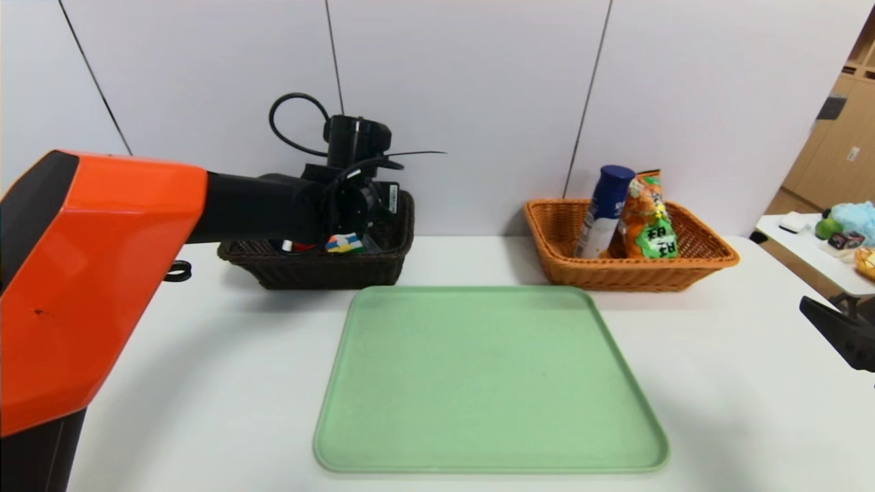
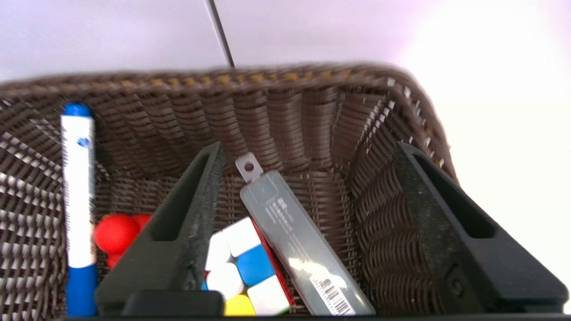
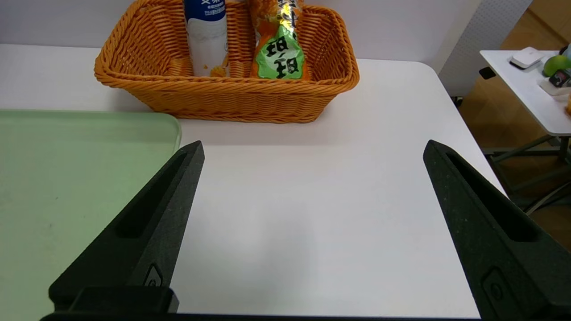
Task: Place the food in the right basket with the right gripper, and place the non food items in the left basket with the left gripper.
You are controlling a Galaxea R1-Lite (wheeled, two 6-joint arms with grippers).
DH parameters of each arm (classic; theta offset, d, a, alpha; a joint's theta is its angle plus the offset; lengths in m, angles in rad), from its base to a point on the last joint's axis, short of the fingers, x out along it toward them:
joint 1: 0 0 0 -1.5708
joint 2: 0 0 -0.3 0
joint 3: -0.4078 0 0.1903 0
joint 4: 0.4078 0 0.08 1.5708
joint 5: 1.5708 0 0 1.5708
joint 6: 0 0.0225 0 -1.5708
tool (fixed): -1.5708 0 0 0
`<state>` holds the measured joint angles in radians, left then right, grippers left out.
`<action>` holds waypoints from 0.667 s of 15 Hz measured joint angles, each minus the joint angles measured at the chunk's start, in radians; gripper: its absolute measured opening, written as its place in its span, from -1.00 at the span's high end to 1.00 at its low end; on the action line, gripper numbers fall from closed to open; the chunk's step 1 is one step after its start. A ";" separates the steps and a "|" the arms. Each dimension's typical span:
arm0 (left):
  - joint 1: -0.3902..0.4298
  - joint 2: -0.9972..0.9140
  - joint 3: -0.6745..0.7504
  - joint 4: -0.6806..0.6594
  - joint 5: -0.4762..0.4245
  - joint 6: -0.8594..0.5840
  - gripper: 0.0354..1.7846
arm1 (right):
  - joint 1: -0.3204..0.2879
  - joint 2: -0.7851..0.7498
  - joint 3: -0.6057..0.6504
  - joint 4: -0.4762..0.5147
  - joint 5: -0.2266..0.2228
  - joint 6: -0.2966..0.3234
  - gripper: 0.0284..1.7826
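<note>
My left gripper (image 2: 308, 149) hangs open and empty over the dark brown left basket (image 1: 314, 266). Inside the basket (image 2: 312, 116) lie a grey plastic case (image 2: 299, 240), a colourful cube (image 2: 243, 265), a blue-and-white marker (image 2: 78, 200) and a red object (image 2: 116, 232). The cube also shows in the head view (image 1: 344, 242). The orange right basket (image 1: 629, 270) holds a blue-capped white bottle (image 1: 605, 208) and an orange-green snack bag (image 1: 646, 219). My right gripper (image 3: 312, 147) is open and empty above the bare table, near the table's right edge (image 1: 837, 328).
A green tray (image 1: 489, 379) lies empty at the middle front of the white table (image 1: 205, 355). A side table (image 1: 813, 249) with small items stands beyond the right edge. A grey wall runs behind the baskets.
</note>
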<state>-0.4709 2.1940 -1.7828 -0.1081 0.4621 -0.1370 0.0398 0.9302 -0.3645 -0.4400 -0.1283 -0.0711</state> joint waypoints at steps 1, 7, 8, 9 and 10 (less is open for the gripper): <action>0.001 -0.014 0.000 -0.004 -0.002 0.000 -0.58 | 0.000 0.000 -0.002 -0.001 0.000 0.000 -0.90; 0.061 -0.342 0.216 0.090 -0.061 -0.005 -0.75 | 0.000 -0.020 -0.035 0.001 0.002 -0.031 -0.90; 0.077 -0.438 0.306 0.100 -0.078 -0.005 -0.77 | 0.000 -0.031 -0.051 0.005 0.002 -0.035 -0.90; 0.094 -0.551 0.416 0.108 -0.096 -0.006 -0.79 | 0.000 -0.044 -0.060 0.012 0.002 -0.036 -0.90; 0.113 -0.660 0.519 0.112 -0.111 -0.007 -0.80 | 0.000 -0.058 -0.065 0.020 0.003 -0.036 -0.90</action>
<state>-0.3574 1.5340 -1.2638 0.0043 0.3511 -0.1436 0.0394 0.8721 -0.4291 -0.4198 -0.1255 -0.1072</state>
